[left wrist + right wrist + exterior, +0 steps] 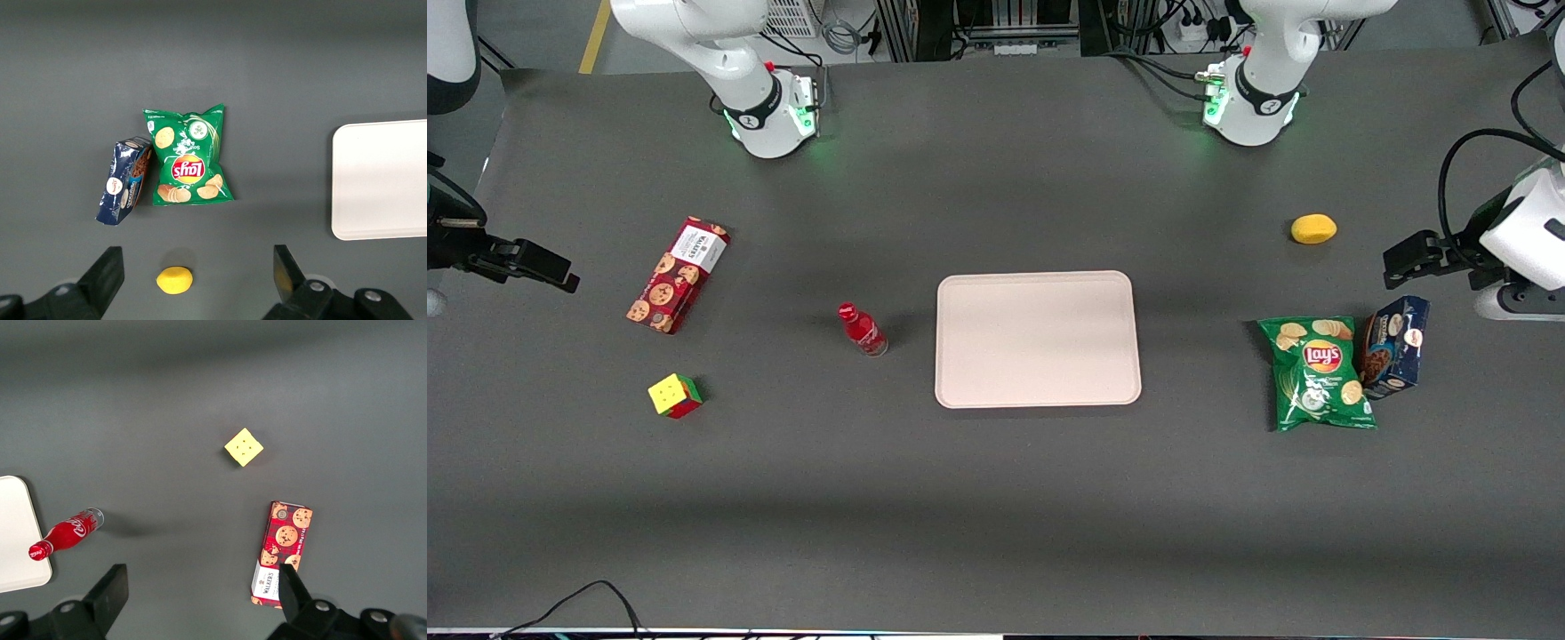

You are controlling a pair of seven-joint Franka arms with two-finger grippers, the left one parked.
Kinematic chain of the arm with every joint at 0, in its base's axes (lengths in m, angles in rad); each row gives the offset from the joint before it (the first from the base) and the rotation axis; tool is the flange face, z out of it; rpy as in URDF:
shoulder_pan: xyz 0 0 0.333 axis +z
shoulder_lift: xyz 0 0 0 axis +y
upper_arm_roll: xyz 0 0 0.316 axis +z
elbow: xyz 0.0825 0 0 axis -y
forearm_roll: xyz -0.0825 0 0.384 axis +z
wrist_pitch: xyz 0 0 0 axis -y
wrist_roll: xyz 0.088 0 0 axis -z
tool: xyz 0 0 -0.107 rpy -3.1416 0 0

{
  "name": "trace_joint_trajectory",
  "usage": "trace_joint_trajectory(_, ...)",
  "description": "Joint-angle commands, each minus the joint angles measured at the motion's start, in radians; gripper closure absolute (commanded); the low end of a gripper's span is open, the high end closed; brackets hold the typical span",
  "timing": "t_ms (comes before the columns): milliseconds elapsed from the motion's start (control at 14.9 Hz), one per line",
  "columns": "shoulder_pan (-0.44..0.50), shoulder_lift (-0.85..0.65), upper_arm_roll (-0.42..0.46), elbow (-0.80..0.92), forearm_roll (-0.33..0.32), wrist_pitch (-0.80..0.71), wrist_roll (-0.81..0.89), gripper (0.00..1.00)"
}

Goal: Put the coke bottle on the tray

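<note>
coke bottle: small red bottle, red cap, white script on the label, clear base. i log it standing on the dark grey table, just beside the tray at the edge facing the working arm's end, apart from it, with bare table between the two. nothing grips it.

tray: large flat rectangular pale pinkish-beige tray with rounded corners and a low rim, near the middle of the table.

gripper: black two-finger gripper of the right arm, held above the table at the working arm's end, well apart from the bottle. in my wrist feed its fingers stand wide apart with nothing between them.

red cookie box: long red carton printed with cookies and a white label end, flat on the table, toward the working arm's end from the bottle.

colour cube: small puzzle cube, yellow face up, red and green sides showing, nearer the front camera than the cookie box.

toward the parked arm's end i count a green chips bag, a dark blue snack box touching it, and a yellow lemon farther from the front camera.
</note>
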Motion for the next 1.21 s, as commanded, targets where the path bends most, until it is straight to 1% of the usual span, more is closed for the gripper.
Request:
trace_joint_trajectory(0,-0.015,-0.005,0.012,0.004,0.019,-0.012,-0.027,0.00)
trace_joint_trajectory(603,0.000,-0.004,0.015,0.016,0.020,-0.070,-0.026,0.00)
trace_joint_trajectory(670,0.001,-0.002,0.022,0.020,0.020,-0.070,-0.026,0.00)
trace_joint_trajectory(804,0.008,-0.004,0.067,0.023,0.020,-0.070,-0.012,0.00)
trace_joint_trajectory(1006,0.089,-0.005,0.071,0.027,0.020,-0.070,-0.011,0.00)
trace_joint_trajectory(1140,0.170,-0.007,0.061,0.033,0.020,-0.070,-0.011,0.00)
